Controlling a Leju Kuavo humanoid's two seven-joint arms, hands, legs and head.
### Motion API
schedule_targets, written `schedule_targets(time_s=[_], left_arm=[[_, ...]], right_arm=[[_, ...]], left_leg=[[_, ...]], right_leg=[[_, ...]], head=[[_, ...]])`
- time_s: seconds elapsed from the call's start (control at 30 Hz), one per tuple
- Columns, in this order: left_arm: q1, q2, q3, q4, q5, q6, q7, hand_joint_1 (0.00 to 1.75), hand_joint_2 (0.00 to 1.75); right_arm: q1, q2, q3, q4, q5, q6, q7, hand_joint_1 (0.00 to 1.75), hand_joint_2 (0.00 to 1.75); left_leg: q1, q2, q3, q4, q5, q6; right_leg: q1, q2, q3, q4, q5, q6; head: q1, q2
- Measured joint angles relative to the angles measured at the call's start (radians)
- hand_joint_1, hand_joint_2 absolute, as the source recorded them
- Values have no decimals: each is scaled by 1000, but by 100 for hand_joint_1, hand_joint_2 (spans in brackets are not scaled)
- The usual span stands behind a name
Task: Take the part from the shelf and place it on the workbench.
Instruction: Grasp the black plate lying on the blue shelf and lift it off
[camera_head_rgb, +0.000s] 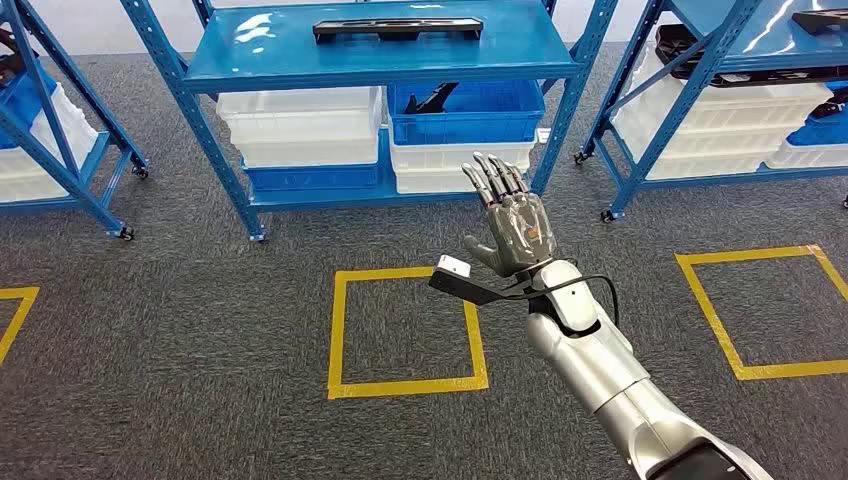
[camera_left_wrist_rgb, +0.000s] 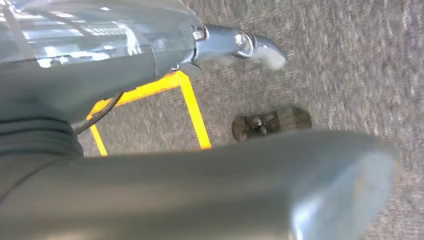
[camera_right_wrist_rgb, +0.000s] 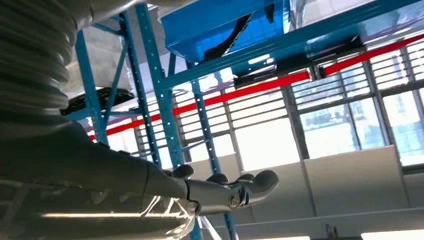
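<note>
A long, flat black part lies lengthwise on the top deck of the middle blue shelf, at the upper centre of the head view, its long side running across the frame. It rests flat, level, near the deck's back. The shelf's blue deck is glossy and its uprights are perforated.

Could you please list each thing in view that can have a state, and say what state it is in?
Right robot hand: raised before the shelf, fingers spread, holding nothing.
Left robot hand: hanging over the carpet, nothing seen in it.
Black part: lying flat on the blue shelf, not yet taken.
Blue bin: uncovered, a dark piece inside.
White bins: stacked on the lower level.
</note>
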Motion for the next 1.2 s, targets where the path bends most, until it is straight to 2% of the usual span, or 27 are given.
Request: schedule_targets(time_s=[0.03, 0.1, 0.13, 0.2, 0.23, 0.27, 0.3, 0.4, 0.43, 0.47, 0.57, 0.6, 0.63, 0.67, 0.7, 0.73, 0.8, 0.83, 0.9, 0.93, 0.97, 1.07, 1.1, 1.13, 1.17, 1.2], left_arm=[[0, 0, 0, 0, 0, 0, 0, 0, 0], [1, 0, 0, 0, -1, -1, 0, 0, 0], [2, -1, 0, 0, -2, -2, 0, 0, 0], [2, -1, 0, 0, -3, -2, -1, 0, 0], [2, 0, 0, 0, -3, -2, -2, 0, 0], [1, 0, 0, 0, -3, -1, -2, 0, 0], [1, 1, 0, 0, -3, -1, -3, 0, 0], [2, 0, -1, 0, -5, -2, -3, 0, 0], [1, 0, -1, 0, -6, -2, -4, 0, 0], [0, 0, -1, 0, -6, -2, -5, 0, 0], [1, 0, -2, 0, -6, -2, -6, 0, 0], [2, 0, -2, 0, -6, -2, -5, 0, 0], [3, -1, -2, 0, -6, -2, -6, 0, 0], [3, -1, -2, 0, -6, -2, -6, 0, 0], [3, -1, -2, 0, -6, -2, -6, 0, 0], [3, -1, -2, 0, -6, -2, -6, 0, 0], [2, -1, -2, 0, -6, -2, -6, 0, 0], [2, -1, -2, 0, -6, -2, -6, 0, 0], [3, -1, -2, 0, -6, -2, -6, 0, 0], [2, -1, -2, 0, -7, -2, -6, 0, 0], [1, -1, -2, 0, -7, -1, -6, 0, 0], [-1, -1, -2, 0, -7, 0, -6, 0, 0], [0, -1, -2, 0, -8, 0, -5, 0, 0], [1, -1, -2, 0, -8, -1, -5, 0, 0], [2, -1, -2, 0, -9, -1, -5, 0, 0], [2, -1, -2, 0, -9, -1, -5, 0, 0]], right_arm=[[2, -1, 0, 0, 0, 0, 1, 0, 175], [7, -2, 2, 0, 0, 0, 2, 0, 175], [9, -2, 3, 0, 0, 0, 2, 0, 175], [11, -3, 5, 0, 1, -1, 3, 0, 175], [11, -4, 7, 0, 1, -1, 3, 0, 175], [13, -4, 8, 1, 2, -1, 3, 0, 175], [16, -6, 8, 1, 3, -1, 4, 0, 175], [19, -8, 8, -1, 5, -2, 6, 0, 175], [17, -8, 8, -1, 5, -3, 6, 0, 175], [16, -8, 8, -2, 5, -3, 6, 0, 175], [16, -9, 9, -2, 6, -3, 6, 0, 175], [18, -9, 9, -2, 6, -3, 7, 0, 175], [19, -9, 9, -2, 6, -3, 7, 0, 175], [19, -8, 9, -2, 6, -3, 7, 0, 175], [19, -8, 9, -3, 6, -3, 7, 0, 175], [19, -8, 9, -3, 6, -3, 7, 0, 175], [17, -8, 9, -3, 6, -3, 7, 0, 175], [17, -8, 9, -3, 6, -3, 7, 0, 175], [15, -8, 8, -4, 6, -4, 8, 0, 175], [14, -8, 8, -5, 6, -4, 8, 0, 175], [12, -8, 8, -5, 6, -4, 8, 0, 175], [15, -9, 8, -5, 8, -4, 10, 0, 175], [17, -10, 8, -5, 8, -4, 11, 0, 175], [19, -10, 8, -5, 8, -4, 12, 0, 175], [19, -10, 8, -5, 9, -4, 12, 0, 175], [19, -10, 8, -5, 9, -4, 12, 0, 175]], left_leg=[[0, -1, 0, 0, -1, 0], [4, -2, 4, 1, -6, -4], [7, -3, 9, 2, -11, -8], [15, -6, 25, 3, -25, -22], [18, -7, 32, 6, -32, -30], [18, -8, 35, 6, -39, -37], [16, -8, 39, 4, -43, -44], [16, -3, 51, 11, -45, -56], [16, 3, 41, 38, -49, -58], [17, 8, 16, 86, -60, -60], [16, 14, -109, 269, -116, -63], [16, 14, -137, 290, -117, -63], [16, 15, -147, 276, -99, -63], [16, 15, -141, 227, -61, -62], [16, 18, -123, 155, -9, -61], [16, 21, -107, 92, 27, -59], [12, 29, -90, 24, 51, -53], [11, 29, -89, 21, 44, -47], [11, 25, -74, 15, 51, -33], [11, 23, -64, 13, 51, -26], [11, 22, -56, 11, 48, -20], [5, 15, -40, 8, 32, -7], [2, 13, -32, 8, 25, -4], [-1, 10, -23, 8, 17, -3], [-5, 8, -12, 7, 9, -2], [-8, 6, -1, 7, 2, -1]], right_leg=[[0, 0, -18, 26, -6, 0], [-2, 0, -48, 52, 2, 2], [-3, 0, -49, 29, 30, 4], [-9, 1, -11, -92, 117, 11], [-9, 1, 7, -151, 135, 13], [-9, 2, 23, -188, 146, 10], [-7, 1, 29, -201, 139, 3], [-6, 2, 56, -213, 134, -24], [-8, 3, 69, -217, 130, -31], [-9, 3, 81, -221, 125, -37], [-8, 3, 108, -223, 104, -45], [-9, 3, 119, -224, 96, -45], [-9, 3, 132, -225, 87, -44], [-11, 3, 147, -227, 78, -42], [-13, 3, 159, -230, 68, -39], [-13, 3, 171, -232, 59, -34], [-11, 4, 188, -242, 46, -21], [-8, 4, 197, -246, 45, -13], [-7, 3, 211, -250, 46, -2], [-7, 3, 206, -232, 44, 1], [-7, 3, 187, -195, 36, 2], [0, 3, 56, -11, -31, 0], [3, 3, 20, 21, -47, -3], [7, 3, 1, 19, -40, -6], [11, 3, -1, -19, -8, -12], [18, 3, 8, -80, 45, -21]], head=[[1, 0], [4, 0], [6, 0], [10, 0], [13, 0], [15, 0], [14, 0], [3, 0], [-2, 0], [-8, 0], [-20, 0], [-21, 0], [-21, 0], [-22, 0], [-23, 0], [-25, 0], [-29, 0], [-30, 0], [-27, 0], [-25, 0], [-21, 0], [-7, 0], [-3, 0], [2, 0], [7, 0], [11, 0]])
